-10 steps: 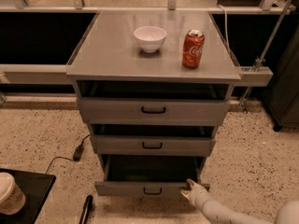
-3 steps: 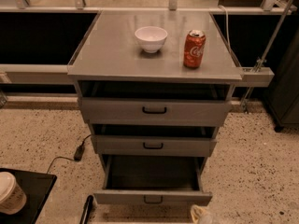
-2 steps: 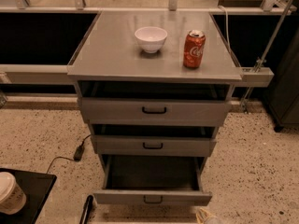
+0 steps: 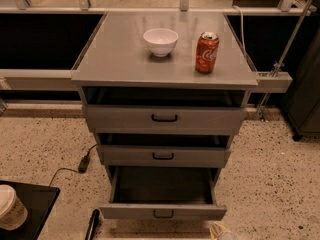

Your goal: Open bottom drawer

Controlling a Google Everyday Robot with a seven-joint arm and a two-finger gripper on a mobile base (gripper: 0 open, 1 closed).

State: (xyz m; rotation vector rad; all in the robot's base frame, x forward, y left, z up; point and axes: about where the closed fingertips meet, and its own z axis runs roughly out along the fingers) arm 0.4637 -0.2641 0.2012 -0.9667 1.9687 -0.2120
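The bottom drawer [image 4: 135, 212] of the grey metal cabinet stands pulled out toward me, its dark inside showing and its small black loop handle [image 4: 163, 214] on the flat front. The middle drawer [image 4: 130, 155] and top drawer [image 4: 120, 119] stick out only a little. Only the pale tip of my gripper [image 4: 220, 232] shows at the bottom edge of the camera view, just below and right of the bottom drawer's front and apart from the handle.
A white bowl [image 4: 160, 41] and a red soda can [image 4: 207, 52] stand on the cabinet top [image 4: 115, 59]. A black cable [image 4: 82, 162] lies on the speckled floor at left. A paper cup [image 4: 10, 207] sits on a black tray at bottom left.
The bottom drawer has come further out toward me. My gripper has left the drawer's right front corner and drawn back to the bottom edge of the view.
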